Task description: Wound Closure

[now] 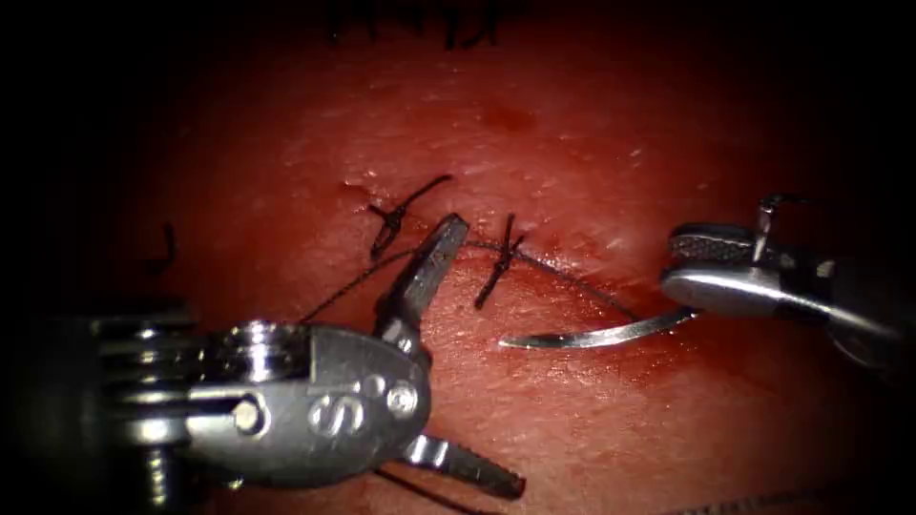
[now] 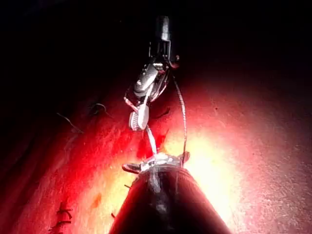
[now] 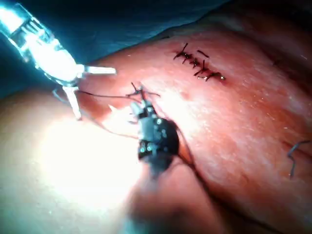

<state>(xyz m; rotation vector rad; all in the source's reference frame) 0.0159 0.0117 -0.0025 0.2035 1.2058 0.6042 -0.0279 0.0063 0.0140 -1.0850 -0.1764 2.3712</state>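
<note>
Steel needle (image 1: 596,334) in right end effector (image 1: 701,272), above tissue (image 1: 592,153)

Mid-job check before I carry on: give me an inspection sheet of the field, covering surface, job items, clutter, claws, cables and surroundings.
Surface: tissue wet with red fluid; the cut runs across the middle, with two knotted stitches on it.
Job's things: needle lies above the tissue, not in it, point toward the endoscope view's left. Thread runs from it across the cut.
Clutter: cut end of thread on the tissue at far left.
Claws: left claw wide open, holding nothing, one jaw over the thread. Right claw shut on the needle near its tail end.
Cables: nothing seen.
Surroundings: an older stitched row farther back on the tissue.
</note>
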